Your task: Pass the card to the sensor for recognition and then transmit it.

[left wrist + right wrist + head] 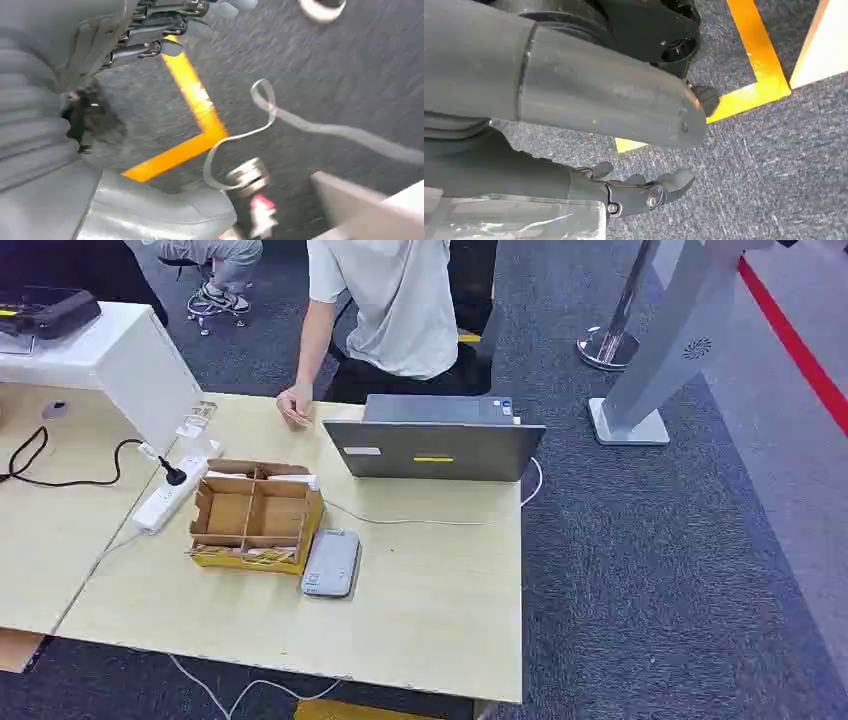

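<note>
With both the left hand (150, 30) and right hand (644, 192) hanging empty and loosely released, the robot should reach squarely into the cardboard box (257, 517) for a card

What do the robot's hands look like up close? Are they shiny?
Not very shiny. The left hand has a soft grey ribbed cover, a thick grey thumb and darker fingers with small metal pins and links. The right hand has a smooth, matte dark-grey thumb shaped like a big rounded tube, and dark fingers joined with silver screws. A clear plastic piece sits beside it.
</note>
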You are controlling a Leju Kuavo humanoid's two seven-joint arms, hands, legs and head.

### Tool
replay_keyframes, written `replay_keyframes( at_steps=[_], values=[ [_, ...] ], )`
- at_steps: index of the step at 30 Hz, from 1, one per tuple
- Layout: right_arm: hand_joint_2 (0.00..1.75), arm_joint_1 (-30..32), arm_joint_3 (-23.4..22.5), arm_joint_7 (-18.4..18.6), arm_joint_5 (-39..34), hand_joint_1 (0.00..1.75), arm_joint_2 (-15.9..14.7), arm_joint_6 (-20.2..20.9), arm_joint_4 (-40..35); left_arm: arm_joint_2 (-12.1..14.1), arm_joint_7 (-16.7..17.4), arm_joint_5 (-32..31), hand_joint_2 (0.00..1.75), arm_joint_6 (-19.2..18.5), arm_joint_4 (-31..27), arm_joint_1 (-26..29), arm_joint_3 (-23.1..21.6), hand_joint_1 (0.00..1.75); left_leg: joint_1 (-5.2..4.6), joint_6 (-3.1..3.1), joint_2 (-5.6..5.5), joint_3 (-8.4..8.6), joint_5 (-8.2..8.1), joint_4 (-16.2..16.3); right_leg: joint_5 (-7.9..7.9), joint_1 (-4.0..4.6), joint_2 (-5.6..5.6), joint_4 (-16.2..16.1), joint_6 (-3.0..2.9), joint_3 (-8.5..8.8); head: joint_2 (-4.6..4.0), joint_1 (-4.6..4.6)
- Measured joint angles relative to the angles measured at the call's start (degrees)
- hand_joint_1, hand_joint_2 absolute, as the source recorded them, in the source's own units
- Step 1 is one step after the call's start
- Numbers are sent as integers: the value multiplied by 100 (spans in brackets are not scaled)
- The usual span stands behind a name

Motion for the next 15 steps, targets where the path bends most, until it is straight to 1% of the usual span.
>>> replay_keyframes(
  at_steps=[3,8,10,11,12,13,14,15],
  values=[
    [0,-19,-13,0,-24,0,17,-72,31,-42,-72,118,175,-81,-251,-1,127,0,1,0,-1,0,0,0,0,1,0,0,0,0,0,2],
    [0,-28,-50,-7,-57,0,55,-140,46,-75,-102,233,175,-531,-802,5,135,0,4,0,0,0,0,0,0,3,0,1,0,1,0,-2],
    [0,-29,-66,-24,-57,0,61,-151,55,-75,-102,275,175,-610,-997,18,124,0,7,-2,0,0,1,0,0,4,0,2,0,1,0,0],
    [0,-29,-70,-22,-13,0,61,-155,63,-68,-102,439,175,-908,-1220,30,96,0,10,-4,0,0,3,0,0,7,0,2,-1,0,0,-2],
    [0,-28,-68,-15,82,0,61,-127,68,-75,-103,591,175,-1409,-1545,27,111,0,16,-6,-1,-2,4,0,0,12,1,2,-1,-1,0,2],
    [0,-28,-31,-15,222,0,59,-28,72,-97,-100,826,175,-2075,-1940,-1,174,0,24,-7,-2,-4,4,1,3,20,0,2,-5,-1,0,7],
    [0,-31,39,-15,403,0,50,104,74,-79,25,1170,175,-2472,-2318,-58,221,0,24,-7,-2,-4,4,0,4,21,-1,2,-8,0,0,24],
    [0,-35,112,-13,538,0,33,217,74,-37,306,1634,175,-2592,-2778,-94,220,0,25,-8,2,-1,4,0,4,22,1,3,-9,0,0,15]
  ],
)
